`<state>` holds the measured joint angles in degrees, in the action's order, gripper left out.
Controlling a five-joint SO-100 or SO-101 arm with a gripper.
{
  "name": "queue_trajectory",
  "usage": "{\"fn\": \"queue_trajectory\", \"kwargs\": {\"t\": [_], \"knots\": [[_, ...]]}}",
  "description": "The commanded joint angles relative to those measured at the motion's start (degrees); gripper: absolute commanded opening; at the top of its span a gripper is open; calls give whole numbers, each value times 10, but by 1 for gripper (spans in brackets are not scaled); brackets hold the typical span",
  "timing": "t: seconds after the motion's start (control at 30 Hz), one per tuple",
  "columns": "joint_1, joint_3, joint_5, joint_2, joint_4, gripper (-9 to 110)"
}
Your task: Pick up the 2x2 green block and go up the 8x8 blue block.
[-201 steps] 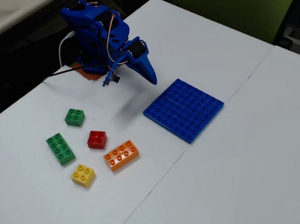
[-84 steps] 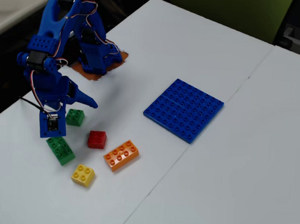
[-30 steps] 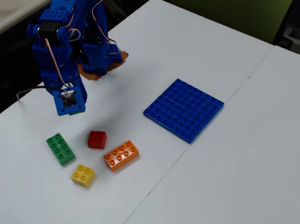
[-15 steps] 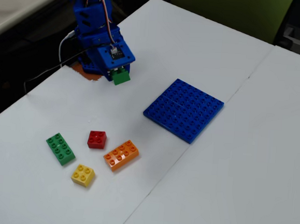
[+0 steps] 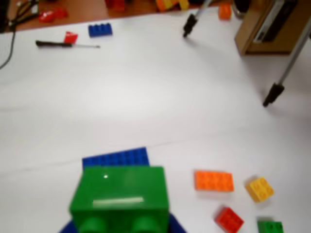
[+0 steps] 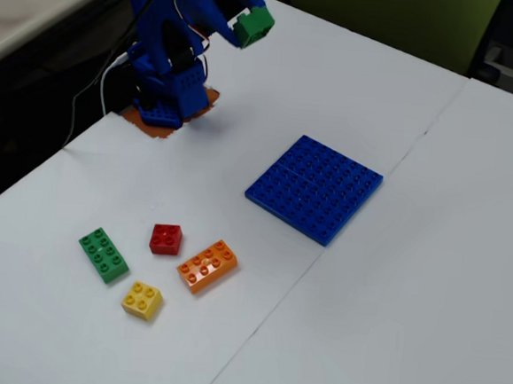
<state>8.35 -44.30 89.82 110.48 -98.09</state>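
Note:
The 2x2 green block (image 6: 254,25) hangs high in the air near the arm's base, with my gripper (image 6: 246,27) shut on it. In the wrist view the green block (image 5: 121,196) fills the lower middle, studs toward the camera, and my gripper (image 5: 121,225) shows only as blue jaw edges on either side of it. The 8x8 blue block (image 6: 314,189) lies flat on the white table, well to the right of and below the held brick. A strip of the 8x8 blue block (image 5: 116,158) shows just behind the green block in the wrist view.
On the table at the front left lie a long green brick (image 6: 103,255), a red brick (image 6: 166,238), an orange brick (image 6: 207,265) and a yellow brick (image 6: 142,300). The wrist view shows tripod legs (image 5: 273,92), a cardboard box (image 5: 265,24) and a small blue brick (image 5: 100,30) beyond.
My gripper closed on the small green block beside the other bricks, lifted it, and swung it up and rightward past the arm's base. The other bricks and the baseplate stayed put.

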Motion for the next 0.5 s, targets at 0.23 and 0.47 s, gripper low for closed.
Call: {"fn": "queue_trajectory", "kwargs": {"t": [0.23, 0.47], "knots": [[-76, 98, 62, -216, 33, 0], [-125, 141, -14, -326, -5, 0]]}}
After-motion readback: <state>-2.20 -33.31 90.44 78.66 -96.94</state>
